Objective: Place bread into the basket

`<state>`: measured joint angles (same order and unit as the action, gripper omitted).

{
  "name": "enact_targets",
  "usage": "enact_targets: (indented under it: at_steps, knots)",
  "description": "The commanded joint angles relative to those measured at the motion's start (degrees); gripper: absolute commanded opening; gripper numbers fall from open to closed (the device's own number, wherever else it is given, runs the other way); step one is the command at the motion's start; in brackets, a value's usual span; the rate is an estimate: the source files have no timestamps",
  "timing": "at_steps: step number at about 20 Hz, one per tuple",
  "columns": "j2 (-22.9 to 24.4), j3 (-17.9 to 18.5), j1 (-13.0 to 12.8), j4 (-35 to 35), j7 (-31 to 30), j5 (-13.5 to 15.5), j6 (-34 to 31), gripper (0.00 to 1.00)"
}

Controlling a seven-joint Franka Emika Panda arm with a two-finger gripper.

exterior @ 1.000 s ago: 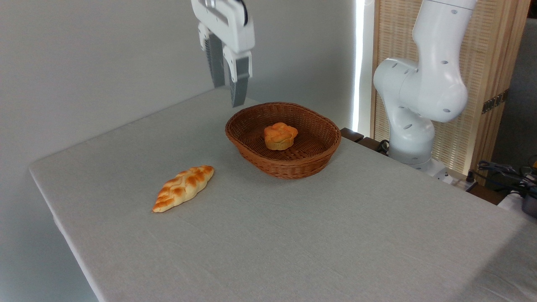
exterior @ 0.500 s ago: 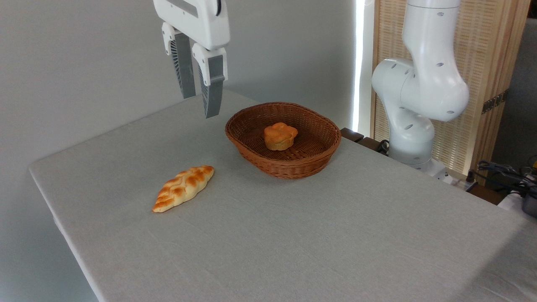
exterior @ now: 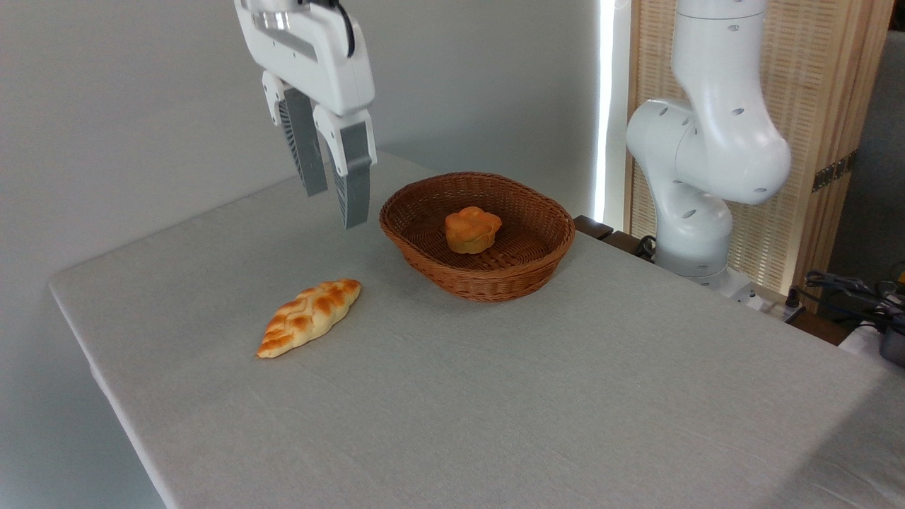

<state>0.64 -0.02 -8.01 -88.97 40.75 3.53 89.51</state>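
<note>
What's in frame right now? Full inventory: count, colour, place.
bun: 1, orange-brown, inside the basket
basket: 1, brown wicker, on the table, centre
braided loaf: 1, pale golden, on the table, left of the basket
table: 1, light grey cloth cover
slatted screen: 1, light wood, behind the arm
cables: several, dark, far right edge
arm: 1, white, right of the basket
gripper: 1, white with grey fingers, open, empty, above the table left of the basket

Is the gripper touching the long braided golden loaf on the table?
Apart. In the camera view the gripper hangs open in the air, with bare grey tablecloth visible between its fingertips and the long braided golden loaf lying below it.
</note>
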Motion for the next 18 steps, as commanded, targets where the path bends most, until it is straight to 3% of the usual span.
enact_targets:
  at_steps: [1,18]
  knots:
    - [-1.5,0.2,0.0,0.9,-0.1,-2.3,-0.7,1.00]
    - [-1.2,0.3,0.4,0.9,-1.7,-2.2,-0.6,1.00]
